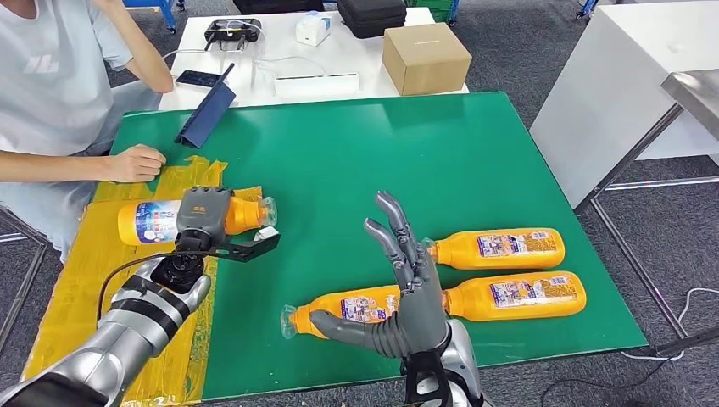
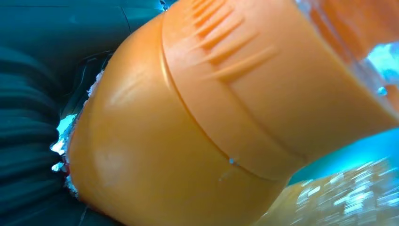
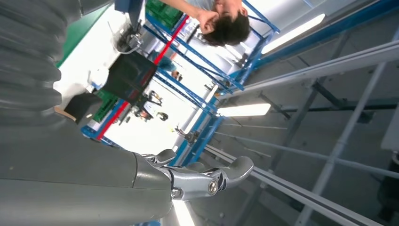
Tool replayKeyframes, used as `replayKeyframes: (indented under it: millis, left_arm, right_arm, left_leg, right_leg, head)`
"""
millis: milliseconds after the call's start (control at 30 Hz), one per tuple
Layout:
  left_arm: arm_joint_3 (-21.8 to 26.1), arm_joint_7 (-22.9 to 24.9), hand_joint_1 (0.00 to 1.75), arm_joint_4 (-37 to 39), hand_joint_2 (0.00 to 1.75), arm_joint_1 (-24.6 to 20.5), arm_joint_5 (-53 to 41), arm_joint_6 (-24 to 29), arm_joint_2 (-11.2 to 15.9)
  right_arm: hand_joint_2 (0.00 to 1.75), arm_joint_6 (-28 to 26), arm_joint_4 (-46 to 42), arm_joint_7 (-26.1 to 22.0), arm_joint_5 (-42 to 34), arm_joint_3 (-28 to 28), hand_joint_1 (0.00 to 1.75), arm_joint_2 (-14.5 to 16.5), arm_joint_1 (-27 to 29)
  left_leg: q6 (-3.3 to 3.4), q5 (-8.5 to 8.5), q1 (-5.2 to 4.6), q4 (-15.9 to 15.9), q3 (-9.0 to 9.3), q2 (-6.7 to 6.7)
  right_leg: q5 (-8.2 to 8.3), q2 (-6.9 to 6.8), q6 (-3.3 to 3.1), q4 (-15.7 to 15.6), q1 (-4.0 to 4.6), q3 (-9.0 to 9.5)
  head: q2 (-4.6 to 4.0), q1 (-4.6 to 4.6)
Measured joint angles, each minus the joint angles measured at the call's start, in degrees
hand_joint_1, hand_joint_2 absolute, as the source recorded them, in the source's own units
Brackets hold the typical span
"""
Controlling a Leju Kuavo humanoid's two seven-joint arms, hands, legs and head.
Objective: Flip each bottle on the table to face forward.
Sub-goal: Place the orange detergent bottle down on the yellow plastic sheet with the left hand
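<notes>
Left hand [image 1: 202,218] grips an orange bottle [image 1: 153,220] above yellow tape [image 1: 93,280]; right hand [image 1: 407,284], fingers spread, hovers over three others.

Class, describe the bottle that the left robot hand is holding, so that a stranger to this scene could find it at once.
Start at the green table and go to the yellow taped strip along its left side. One orange bottle is held above it on its side, with the left robot hand gripping its middle. The other three bottles lie on the green near the right robot hand, and nothing holds them.
</notes>
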Motion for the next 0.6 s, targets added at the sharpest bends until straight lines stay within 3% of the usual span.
replayKeyframes:
  millis: [333,533,567,600]
  left_arm:
    - [2.7,3.5,1.75,9.9,1.75,-2.5,0.0,-1.9,0.0]
    - [6.1,3.1,1.75,14.0,1.75,-2.9,0.3,-2.2,0.0]
    - [6.5,2.9,1.73,14.3,1.75,-3.1,0.3,-2.2,0.0]
    - [6.9,2.8,1.54,14.7,1.75,-3.3,0.3,-2.2,0.0]
  right_arm:
    - [1.75,1.3,0.4,1.3,0.6,0.0,0.00,0.0,-0.5]
    - [1.75,1.5,1.2,1.5,0.5,0.1,0.00,0.0,-1.1]
    - [1.75,1.5,1.3,1.5,0.5,0.1,0.00,0.0,-1.1]
    - [1.75,1.5,1.4,1.5,0.5,0.2,0.00,0.0,-1.2]
  left_leg:
    - [0.00,0.00,-0.01,0.0,-0.05,-0.02]
    - [0.00,0.00,0.00,0.0,-0.03,-0.06]
    - [0.00,0.00,0.00,0.0,-0.02,-0.07]
    - [0.00,0.00,0.00,0.0,-0.01,-0.06]
  right_leg:
    - [-0.01,0.00,0.00,0.0,0.00,-0.02]
    - [-0.01,-0.01,0.00,0.0,0.00,0.01]
    - [-0.01,-0.02,0.00,0.0,0.00,0.03]
    - [-0.01,-0.02,0.00,0.0,0.00,0.04]
  head:
    - [0.00,0.01]
    - [0.00,0.01]
    - [0.00,0.01]
    - [0.00,0.01]
